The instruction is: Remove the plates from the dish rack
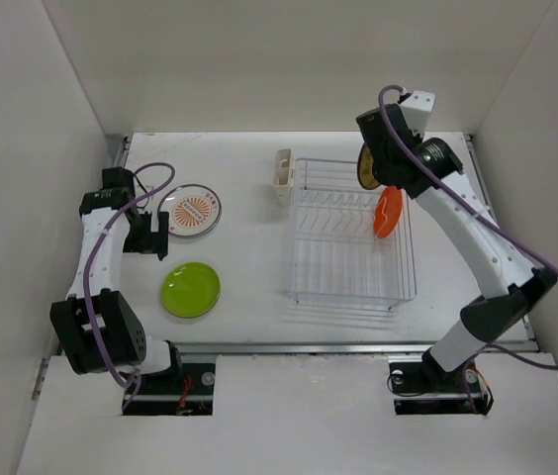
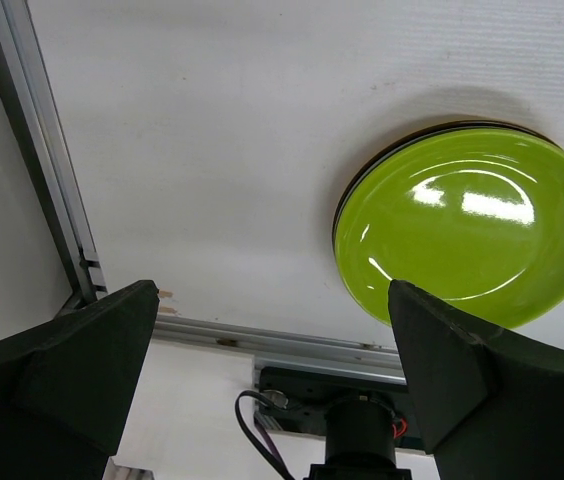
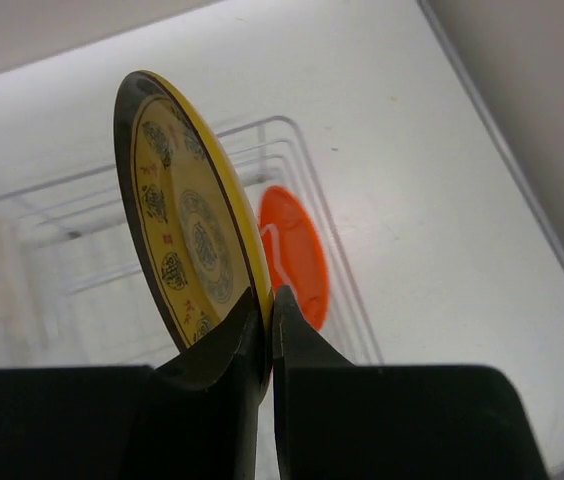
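Observation:
My right gripper point(image 1: 378, 156) is shut on the rim of the yellow patterned plate point(image 1: 364, 170) and holds it upright above the far right corner of the wire dish rack point(image 1: 304, 259). In the right wrist view the fingers point(image 3: 267, 300) pinch the yellow plate point(image 3: 187, 215). Below it the orange plate point(image 3: 297, 255) stands in the rack point(image 3: 292, 135). It also shows in the top view point(image 1: 388, 211). The lime green plate point(image 1: 190, 289) and the white plate with orange centre point(image 1: 190, 210) lie flat on the table at the left. My left gripper point(image 1: 150, 236) is open and empty between them.
A cream cup point(image 1: 282, 168) hangs on the rack's far left corner. In the left wrist view the lime green plate point(image 2: 467, 235) lies to the right of the open gripper point(image 2: 272, 290), and a metal rail point(image 2: 42, 170) edges the table. White walls enclose the table.

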Robot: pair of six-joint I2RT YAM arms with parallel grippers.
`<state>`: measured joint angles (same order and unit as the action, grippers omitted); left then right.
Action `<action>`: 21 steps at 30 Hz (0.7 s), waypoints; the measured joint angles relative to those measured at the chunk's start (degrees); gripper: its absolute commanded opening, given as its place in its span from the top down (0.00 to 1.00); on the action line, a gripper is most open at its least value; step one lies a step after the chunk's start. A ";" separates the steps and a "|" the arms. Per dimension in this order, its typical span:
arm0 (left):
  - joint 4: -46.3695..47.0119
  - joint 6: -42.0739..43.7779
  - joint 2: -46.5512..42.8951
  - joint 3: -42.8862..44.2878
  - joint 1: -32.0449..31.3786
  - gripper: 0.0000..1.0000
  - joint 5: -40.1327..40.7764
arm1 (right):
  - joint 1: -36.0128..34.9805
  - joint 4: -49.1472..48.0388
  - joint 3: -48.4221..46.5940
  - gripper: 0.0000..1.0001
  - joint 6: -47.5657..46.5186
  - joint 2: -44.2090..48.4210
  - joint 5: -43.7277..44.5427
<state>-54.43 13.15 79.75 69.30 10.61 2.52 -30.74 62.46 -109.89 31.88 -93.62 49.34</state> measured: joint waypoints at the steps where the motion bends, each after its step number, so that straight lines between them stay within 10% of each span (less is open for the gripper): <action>1: 0.02 -0.22 -0.22 0.00 0.00 0.00 -0.09 | -1.90 -0.28 -0.48 1.00 0.31 1.38 -0.85; 8: 0.92 -4.02 -2.40 0.07 0.00 0.00 1.40 | -16.13 -14.69 8.76 1.00 0.11 6.32 -23.67; 21: 3.52 -6.19 -11.54 1.55 0.00 0.00 6.05 | -28.74 -33.03 0.50 0.95 2.27 -30.75 -53.42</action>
<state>-50.92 6.96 68.20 70.85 10.61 8.58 -59.48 29.43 -109.38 34.15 -124.38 -4.08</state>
